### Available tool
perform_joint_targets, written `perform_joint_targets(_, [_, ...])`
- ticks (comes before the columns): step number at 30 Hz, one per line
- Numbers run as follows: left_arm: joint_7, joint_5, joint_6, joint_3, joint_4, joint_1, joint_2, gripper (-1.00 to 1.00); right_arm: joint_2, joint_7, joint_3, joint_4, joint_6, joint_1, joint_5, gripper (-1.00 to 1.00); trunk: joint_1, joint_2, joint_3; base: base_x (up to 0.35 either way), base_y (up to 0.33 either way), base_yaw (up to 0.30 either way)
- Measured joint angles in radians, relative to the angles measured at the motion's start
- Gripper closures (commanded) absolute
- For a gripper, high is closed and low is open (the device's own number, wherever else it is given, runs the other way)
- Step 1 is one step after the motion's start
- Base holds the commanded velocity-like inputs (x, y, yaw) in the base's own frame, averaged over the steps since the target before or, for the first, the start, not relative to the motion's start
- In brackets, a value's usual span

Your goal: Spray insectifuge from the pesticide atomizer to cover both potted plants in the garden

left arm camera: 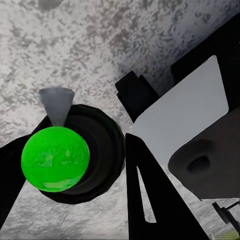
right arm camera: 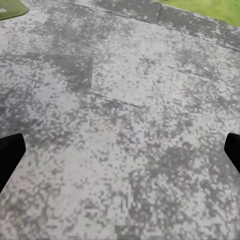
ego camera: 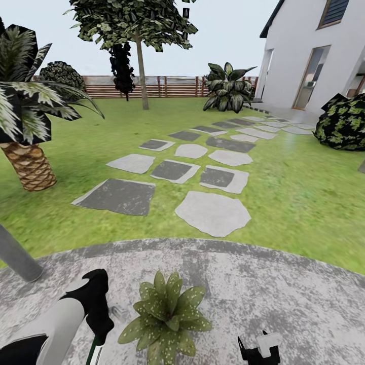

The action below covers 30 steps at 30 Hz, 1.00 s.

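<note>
From the head camera, one potted plant sits on the round grey stone patio, at about 6 o'clock. The left gripper is just beside it, at 7 o'clock, and its fingers are closed around the thin green and white stem of the pesticide atomizer. The right gripper hangs at 5 o'clock. Stepping slabs run over the lawn toward 1 o'clock.

From the left wrist camera, the pesticide atomizer's round green top sits between dark fingers.

From the right wrist camera, two dark fingers stand wide apart over the bare patio.
</note>
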Motion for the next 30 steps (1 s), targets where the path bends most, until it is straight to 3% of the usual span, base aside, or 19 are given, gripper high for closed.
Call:
perform_joint_targets(11, [0.043,0.003,0.008,0.001,-0.020,0.011,0.001,1.00,0.000,0.000,0.000,0.000,0.000,0.000,0.000,-1.00,0.001,0.000,0.000,-0.255,0.000,0.000])
perform_joint_targets(14, [0.139,0.012,0.008,0.015,-0.038,0.011,0.002,1.00,0.001,0.000,0.000,0.000,0.000,0.000,0.000,-1.00,0.001,0.000,0.000,-0.339,0.000,0.000])
perform_joint_targets(17, [0.183,0.036,0.005,0.019,-0.050,0.011,0.007,1.00,0.000,0.000,0.000,0.000,0.000,0.000,0.000,-1.00,0.001,0.000,0.000,-0.339,0.000,0.000])
perform_joint_targets(20, [0.192,0.083,0.000,0.019,-0.057,0.011,0.039,1.00,0.000,0.000,0.001,0.000,0.000,0.000,0.000,-1.00,0.001,0.000,0.000,-0.339,0.000,0.000])
perform_joint_targets(22, [0.202,0.160,-0.019,0.020,-0.074,0.011,0.081,1.00,0.000,0.000,0.001,0.000,0.000,0.000,0.000,-1.00,0.001,0.000,0.000,-0.328,0.000,0.000])
perform_joint_targets(24, [0.237,0.284,-0.080,0.020,-0.085,0.015,0.121,1.00,0.001,0.000,0.001,0.000,0.000,0.000,0.000,-1.00,0.001,0.000,0.000,-0.272,0.000,0.000])
perform_joint_targets(27, [0.338,0.429,-0.152,0.020,-0.087,0.041,0.148,1.00,0.000,0.000,0.001,0.000,0.000,0.000,0.000,-1.00,0.000,0.000,0.000,-0.186,0.000,0.000])
perform_joint_targets(30, [0.427,0.552,-0.243,0.020,-0.077,0.057,0.152,1.00,0.000,0.001,0.001,0.000,0.000,0.000,0.000,-1.00,0.000,0.000,0.000,-0.073,0.000,0.000])
